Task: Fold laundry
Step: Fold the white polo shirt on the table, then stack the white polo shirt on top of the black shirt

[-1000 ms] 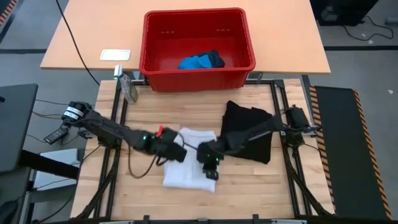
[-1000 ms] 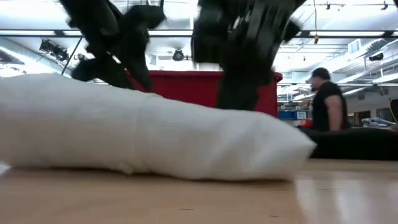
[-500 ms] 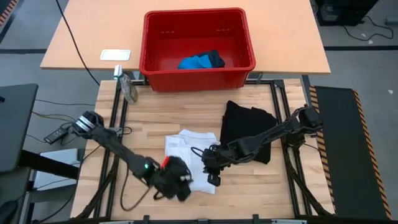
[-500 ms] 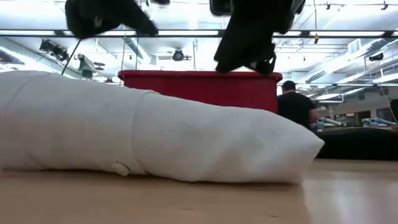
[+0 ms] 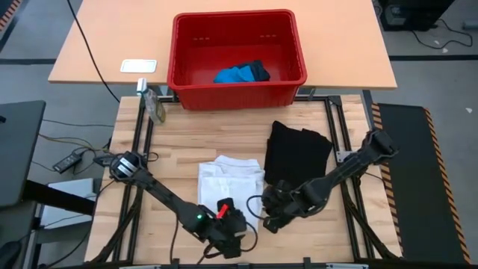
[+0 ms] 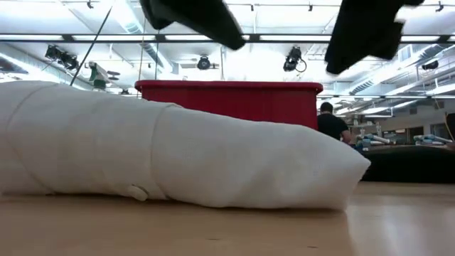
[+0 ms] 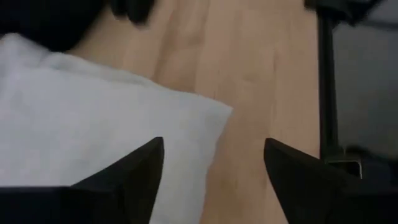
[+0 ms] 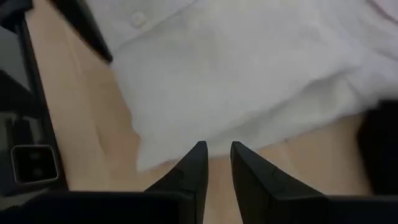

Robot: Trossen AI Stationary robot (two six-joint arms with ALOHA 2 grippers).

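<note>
White garment [image 5: 230, 188] lies folded on the wooden table [image 5: 179, 142]. Black shirt [image 5: 297, 155] is seen just beside it, blue piece [image 5: 239, 73] in red basket [image 5: 237, 58] beyond. Left gripper [image 5: 237, 240] is held open and empty at the garment's near corner; right gripper [image 5: 272, 217] is held nearly closed, empty, just beside.

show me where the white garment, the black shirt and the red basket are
white garment [image 5: 228, 179], high view, middle of the folded cloth
black shirt [image 5: 297, 157], high view, centre of the fabric
red basket [image 5: 237, 78], high view, front wall

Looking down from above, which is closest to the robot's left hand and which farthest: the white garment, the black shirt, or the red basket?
From the left hand, at the table's near edge:
1. White garment, right beside it.
2. Black shirt, off to the right.
3. Red basket, on the far table.
</note>
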